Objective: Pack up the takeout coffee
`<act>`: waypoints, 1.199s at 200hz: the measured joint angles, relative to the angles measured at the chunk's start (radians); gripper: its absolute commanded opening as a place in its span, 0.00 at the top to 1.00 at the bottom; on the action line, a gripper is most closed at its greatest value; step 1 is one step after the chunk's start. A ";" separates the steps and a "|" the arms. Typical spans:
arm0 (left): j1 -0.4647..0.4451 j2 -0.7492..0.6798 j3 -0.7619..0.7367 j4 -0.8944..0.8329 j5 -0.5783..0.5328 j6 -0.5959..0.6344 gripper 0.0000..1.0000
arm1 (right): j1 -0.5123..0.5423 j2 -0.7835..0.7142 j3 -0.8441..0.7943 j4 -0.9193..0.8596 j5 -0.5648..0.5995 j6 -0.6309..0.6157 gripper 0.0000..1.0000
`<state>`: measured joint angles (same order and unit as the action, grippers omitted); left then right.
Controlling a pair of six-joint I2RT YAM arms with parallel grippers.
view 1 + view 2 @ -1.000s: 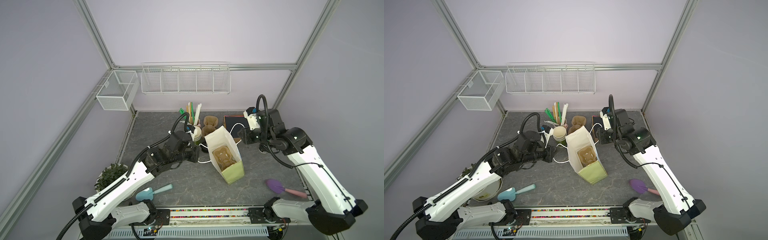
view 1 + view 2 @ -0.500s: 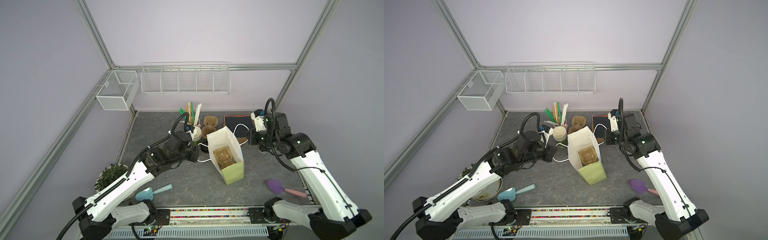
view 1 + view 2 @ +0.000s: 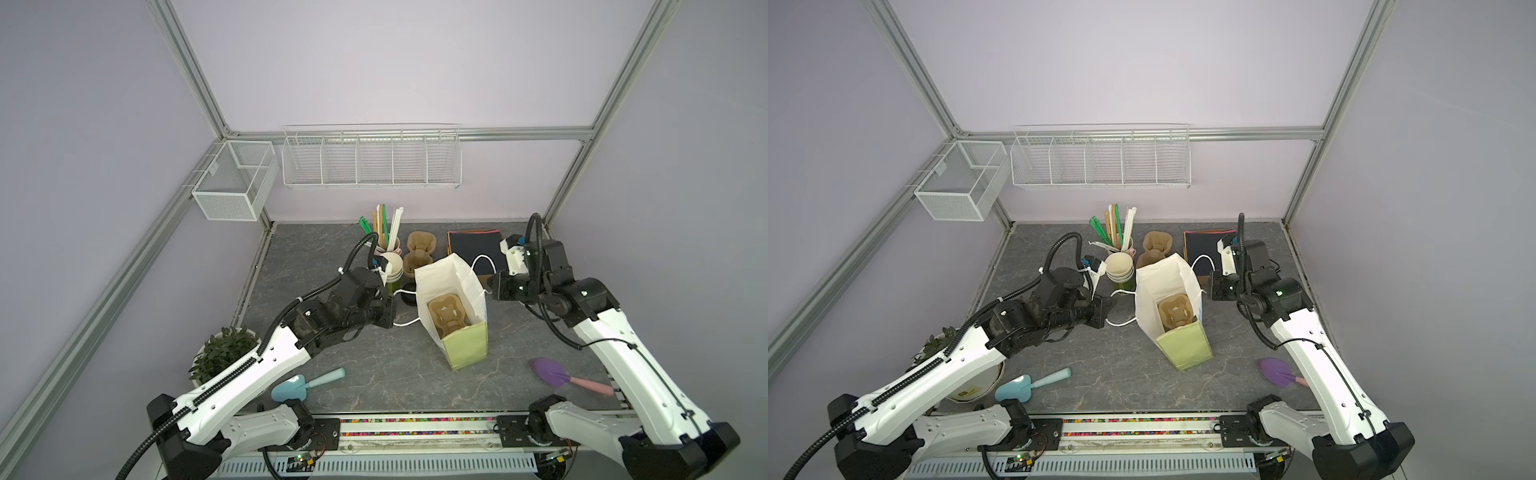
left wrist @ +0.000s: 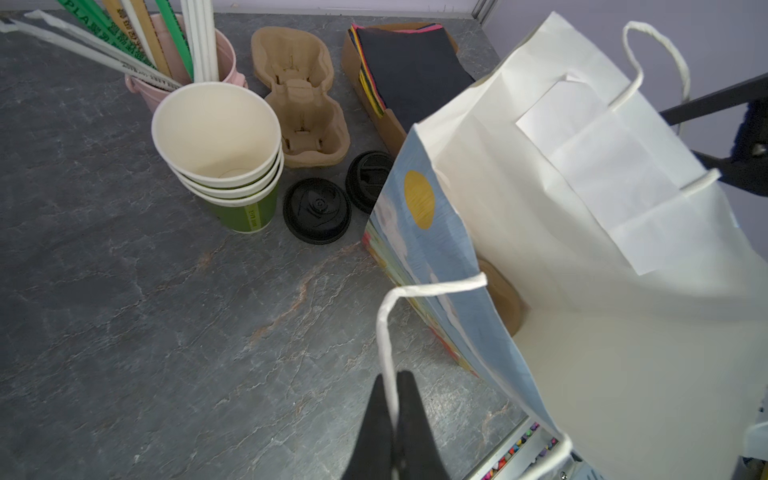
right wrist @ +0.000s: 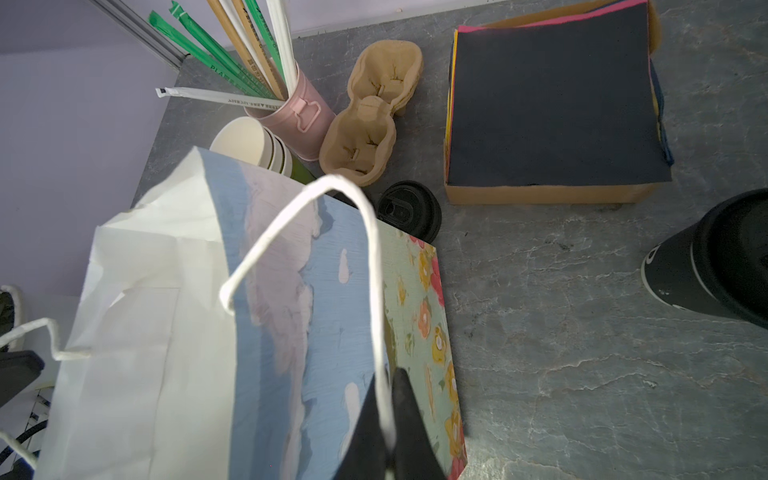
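The takeout coffee (image 5: 706, 262) shows only at the edge of my right wrist view. It is a dark-looking cup with a round black lid, sitting on the grey table (image 3: 353, 374) near the box of napkins (image 5: 552, 104) and well apart from the paper bag (image 5: 166, 332). In both top views I cannot make it out.

My left gripper (image 4: 392, 419) has its jaws pressed together on the left cord handle (image 4: 384, 324) of the bag, and the white cord runs up from between them. My right gripper (image 5: 388, 419) is clamped the same way on the right cord handle (image 5: 370, 249), whose loop arches over the printed side of the bag.

In a top view the bag (image 3: 461, 353) stands on the table between my two grippers (image 3: 390, 316) (image 3: 490, 286), mouth open, with its green face towards the front rail. A brown cup carrier (image 3: 446, 311) lies inside it.

Behind the bag, towards the back wall, are a stack of lidless cups (image 4: 216, 137), a pink pot of straws (image 5: 299, 112) and a second cup carrier (image 4: 303, 104). Two loose black lids (image 4: 318, 210) (image 4: 368, 180) lie on the table, one just beside the cup stack and the other partly hidden by the bag's edge.

Nearer the front, a blue scoop (image 3: 291, 384) lies by my left arm and a purple scoop (image 3: 548, 370) by my right. A potted plant (image 3: 220, 353) sits at the left edge of the table.
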<state>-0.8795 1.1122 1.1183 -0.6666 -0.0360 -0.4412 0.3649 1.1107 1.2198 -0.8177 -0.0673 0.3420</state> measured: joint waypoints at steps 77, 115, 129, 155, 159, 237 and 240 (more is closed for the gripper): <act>0.018 -0.042 -0.130 0.122 0.035 -0.042 1.00 | -0.011 -0.024 -0.114 0.066 -0.033 0.028 0.93; 0.018 -0.040 -0.163 0.183 0.063 -0.068 1.00 | -0.012 -0.024 -0.151 0.086 -0.047 0.042 0.93; 0.018 -0.038 -0.175 0.207 0.071 -0.077 1.00 | -0.014 -0.024 -0.158 0.097 -0.052 0.046 0.93; 0.019 -0.024 -0.188 0.249 0.089 -0.093 1.00 | -0.017 -0.024 -0.176 0.116 -0.059 0.052 0.93; 0.020 -0.021 -0.190 0.254 0.093 -0.097 1.00 | -0.017 -0.024 -0.179 0.118 -0.061 0.052 0.93; 0.021 0.010 -0.202 0.348 0.132 -0.128 1.00 | -0.023 -0.059 -0.179 0.136 -0.106 0.058 0.80; 0.021 0.013 -0.202 0.349 0.135 -0.129 1.00 | -0.023 -0.060 -0.177 0.136 -0.107 0.064 0.78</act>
<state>-0.8581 1.1248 0.9165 -0.3172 0.0986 -0.5697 0.3416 1.0504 1.0431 -0.6815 -0.1745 0.4065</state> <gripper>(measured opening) 0.047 0.159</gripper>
